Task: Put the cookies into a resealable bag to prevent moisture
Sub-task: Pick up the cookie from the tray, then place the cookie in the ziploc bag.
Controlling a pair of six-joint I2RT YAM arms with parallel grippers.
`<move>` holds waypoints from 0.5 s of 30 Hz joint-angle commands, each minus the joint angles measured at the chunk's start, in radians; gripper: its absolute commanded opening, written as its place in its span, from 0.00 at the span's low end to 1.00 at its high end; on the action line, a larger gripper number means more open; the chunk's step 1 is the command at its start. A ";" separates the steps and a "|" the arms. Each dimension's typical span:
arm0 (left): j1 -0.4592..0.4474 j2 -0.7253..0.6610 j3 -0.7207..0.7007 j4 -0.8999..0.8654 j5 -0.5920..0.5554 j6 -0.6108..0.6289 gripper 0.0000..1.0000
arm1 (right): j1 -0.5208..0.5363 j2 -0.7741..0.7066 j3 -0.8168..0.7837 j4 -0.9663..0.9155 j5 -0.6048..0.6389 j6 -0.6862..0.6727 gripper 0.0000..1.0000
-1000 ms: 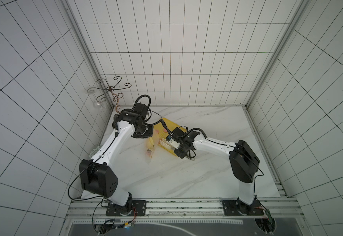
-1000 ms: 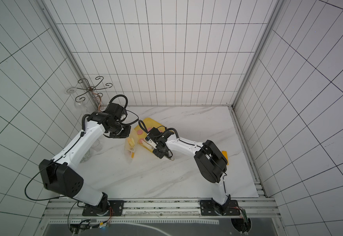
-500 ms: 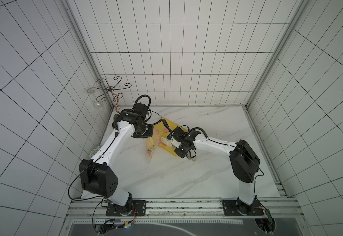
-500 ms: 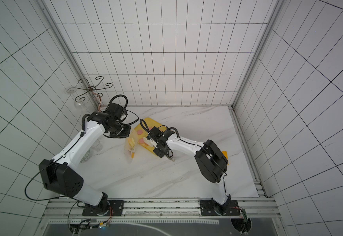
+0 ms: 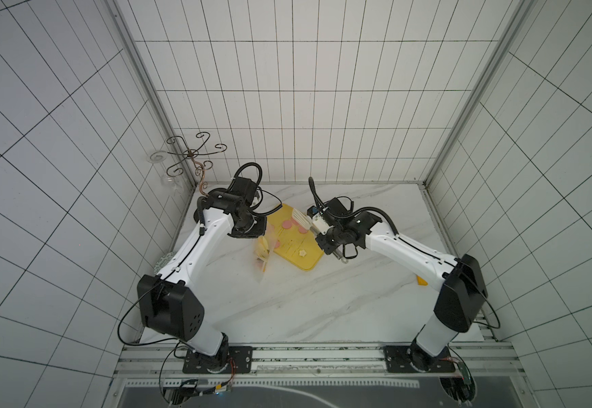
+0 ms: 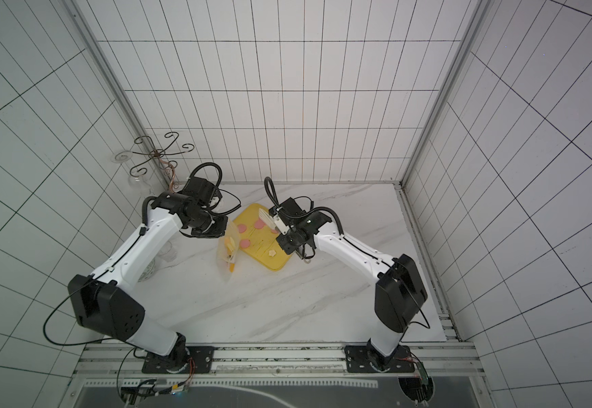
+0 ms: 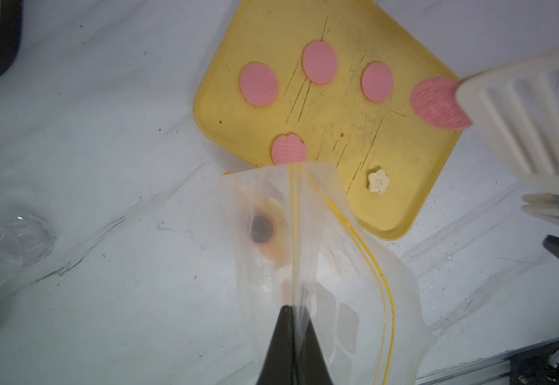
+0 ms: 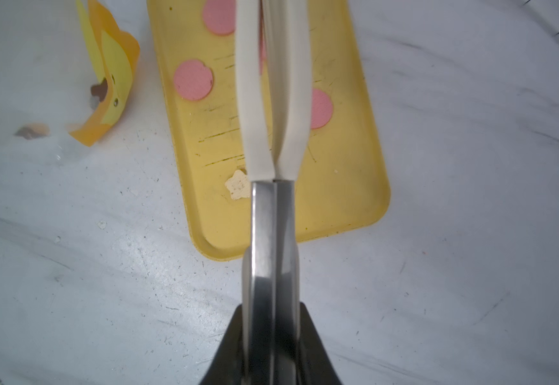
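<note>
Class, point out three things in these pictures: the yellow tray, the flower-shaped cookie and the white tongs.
yellow tray (image 7: 401, 200), left wrist view, bare floor near its corner.
flower-shaped cookie (image 7: 378, 181), left wrist view, its middle.
white tongs (image 8: 249, 100), right wrist view, on one white arm.

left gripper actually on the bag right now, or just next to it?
Touching. The left wrist view shows the left gripper closed on the bag, with the clear plastic pinched between its two black tips.
</note>
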 commanded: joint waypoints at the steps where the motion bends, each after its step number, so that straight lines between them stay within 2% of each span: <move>1: -0.002 0.018 0.030 0.029 0.022 -0.007 0.00 | 0.004 -0.051 0.136 0.019 -0.130 0.032 0.13; 8: -0.002 0.032 0.033 0.039 0.029 -0.018 0.00 | 0.075 -0.099 0.155 0.032 -0.326 0.109 0.14; 15: 0.003 0.033 0.060 0.032 0.037 -0.025 0.00 | 0.101 -0.094 0.085 -0.010 -0.362 0.130 0.14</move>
